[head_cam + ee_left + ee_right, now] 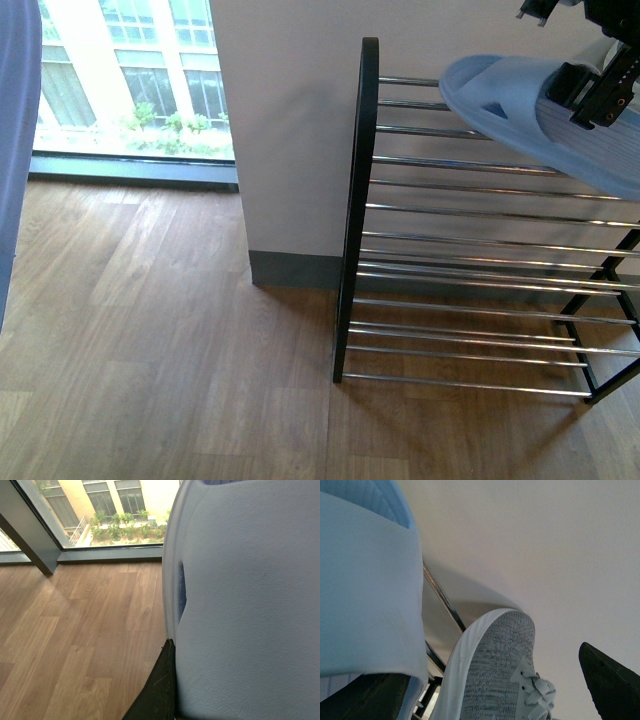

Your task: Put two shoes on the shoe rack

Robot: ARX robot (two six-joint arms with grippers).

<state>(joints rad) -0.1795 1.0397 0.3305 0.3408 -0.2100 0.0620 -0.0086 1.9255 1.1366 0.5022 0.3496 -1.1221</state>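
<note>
Slide (510, 115), pale blue rubber, hangs over the top tier of the shoe rack (357, 210), toe toward the rack's arched black end frame, sole just above the chrome rods; actual contact with the rods cannot be confirmed. Right gripper (600, 95) enters from the upper right of the front view, black fingers at the slide's strap, but the claw is wide open, not closed on the shoe. Right wrist view: the same slide fills one side of the picture, one dark finger (365, 697) beneath it, the other finger tip apart at the opposite edge. Beyond it a grey knit sneaker (495, 670) with white sole and pale laces sits on the rack rods, close beside the slide, against the white wall. Left wrist view: a second pale blue slide (250, 605) covers most of the frame, one dark finger (157, 690) pressed along its edge; left gripper, almost shut, seems to hold it, but the other finger is hidden. Wooden floor (170, 330) below, window (130, 70) beyond.
</note>
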